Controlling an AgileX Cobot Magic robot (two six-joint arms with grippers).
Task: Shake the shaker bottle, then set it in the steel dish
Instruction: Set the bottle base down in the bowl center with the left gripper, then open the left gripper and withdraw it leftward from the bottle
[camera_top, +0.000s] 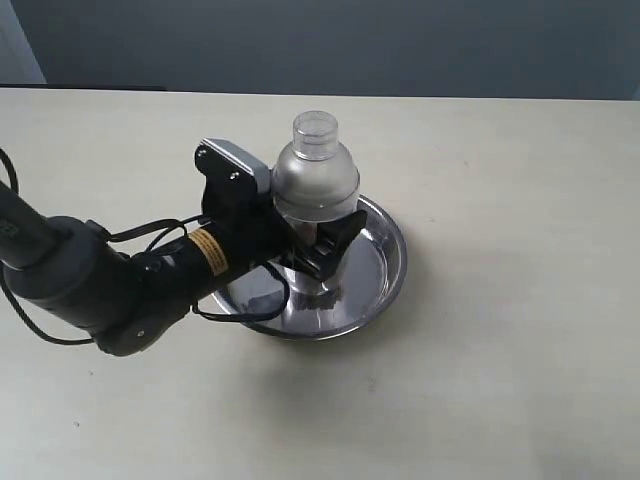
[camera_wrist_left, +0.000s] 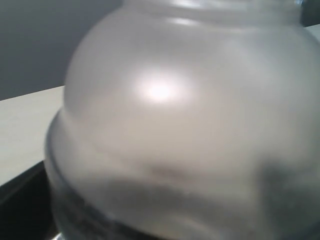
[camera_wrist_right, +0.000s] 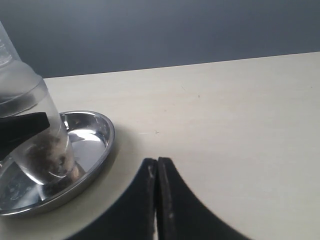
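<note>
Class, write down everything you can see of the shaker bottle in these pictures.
The shaker bottle looks like frosted, translucent plastic. It has a domed shoulder, a small round clear cap and a clearer tapering lower body with brown granules at the bottom. It stands upright inside the steel dish, with its base at or just above the dish floor; whether they touch is unclear. The left end effector is open around its lower body, just below the dome.

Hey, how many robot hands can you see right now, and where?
2. The left hand is open around the bottle in the dish. The right hand, shut, is beside the dish, seen only from its own wrist camera.
</note>
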